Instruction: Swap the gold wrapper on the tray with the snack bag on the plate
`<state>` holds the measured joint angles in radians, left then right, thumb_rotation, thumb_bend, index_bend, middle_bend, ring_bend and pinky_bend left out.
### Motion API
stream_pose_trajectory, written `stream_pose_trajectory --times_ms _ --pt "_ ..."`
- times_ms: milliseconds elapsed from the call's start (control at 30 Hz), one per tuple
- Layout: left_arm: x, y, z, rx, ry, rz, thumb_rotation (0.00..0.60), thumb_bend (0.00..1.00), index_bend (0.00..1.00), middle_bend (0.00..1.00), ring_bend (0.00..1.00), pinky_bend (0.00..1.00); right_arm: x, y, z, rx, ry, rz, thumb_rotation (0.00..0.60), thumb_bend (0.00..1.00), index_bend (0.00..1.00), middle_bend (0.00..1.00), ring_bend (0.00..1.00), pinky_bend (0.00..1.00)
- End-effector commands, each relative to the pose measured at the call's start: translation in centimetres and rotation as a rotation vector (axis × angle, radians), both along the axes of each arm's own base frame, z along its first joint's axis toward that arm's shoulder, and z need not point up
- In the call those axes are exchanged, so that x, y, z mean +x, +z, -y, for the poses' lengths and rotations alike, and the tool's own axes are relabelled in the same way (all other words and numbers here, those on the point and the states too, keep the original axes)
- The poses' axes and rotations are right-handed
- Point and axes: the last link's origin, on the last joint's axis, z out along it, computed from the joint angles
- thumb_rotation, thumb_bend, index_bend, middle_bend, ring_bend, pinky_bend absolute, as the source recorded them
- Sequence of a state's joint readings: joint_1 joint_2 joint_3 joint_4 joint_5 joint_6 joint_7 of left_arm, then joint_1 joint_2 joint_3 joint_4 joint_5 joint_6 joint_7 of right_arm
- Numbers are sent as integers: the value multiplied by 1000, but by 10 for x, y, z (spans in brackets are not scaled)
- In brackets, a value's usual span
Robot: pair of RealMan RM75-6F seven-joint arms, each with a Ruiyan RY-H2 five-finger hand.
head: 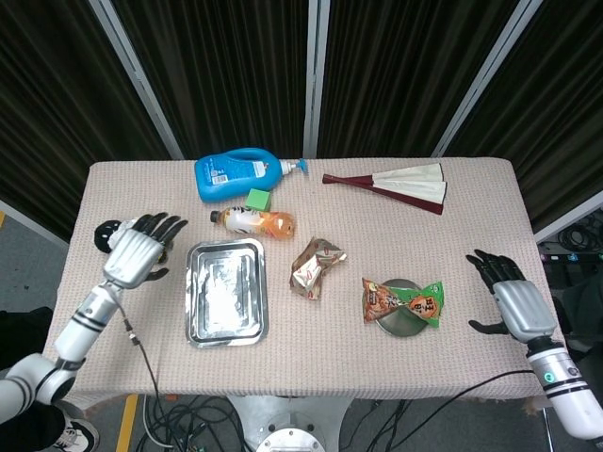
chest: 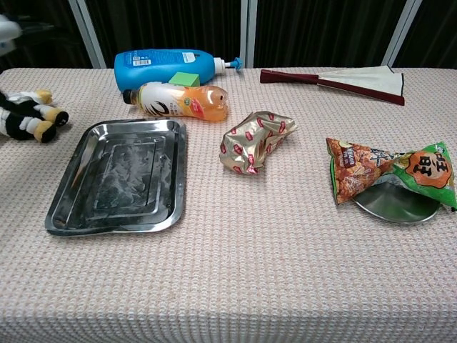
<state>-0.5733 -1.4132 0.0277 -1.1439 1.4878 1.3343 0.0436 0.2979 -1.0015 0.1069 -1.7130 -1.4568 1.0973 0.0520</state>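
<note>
At the far left the left hand hovers over the plush doll, fingers spread and grasping nothing. The steel tray lies bare, and the gold wrapper lies on the worktop between it and the plate, which carries the snack bag. At the far right edge the right hand hangs with fingers released, holding nothing.

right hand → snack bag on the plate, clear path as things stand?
Probably yes. The right hand is open at the table's right edge, and nothing lies between it and the snack bag on the plate.
</note>
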Motion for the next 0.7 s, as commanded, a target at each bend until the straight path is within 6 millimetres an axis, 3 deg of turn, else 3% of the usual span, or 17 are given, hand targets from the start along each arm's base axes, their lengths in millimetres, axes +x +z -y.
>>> stream_pose_trajectory --times_ms 33,233,433,700 --pt "-41 32 46 83 161 27 600 69 119 164 133 232 24 -18 13 83 55 -60 600 5 0 0 0 0" --pt "-54 38 85 118 255 122 600 60 126 177 132 230 38 -54 22 180 81 -133 600 3 0 0 0 0" --pt "-58 43 110 162 297 201 600 60 136 179 132 231 44 -87 26 182 93 -194 600 5 0 7 0 0" --pt "-65 48 137 188 327 269 600 58 136 187 132 228 47 -118 33 112 106 -236 600 38 43 160 0 0"
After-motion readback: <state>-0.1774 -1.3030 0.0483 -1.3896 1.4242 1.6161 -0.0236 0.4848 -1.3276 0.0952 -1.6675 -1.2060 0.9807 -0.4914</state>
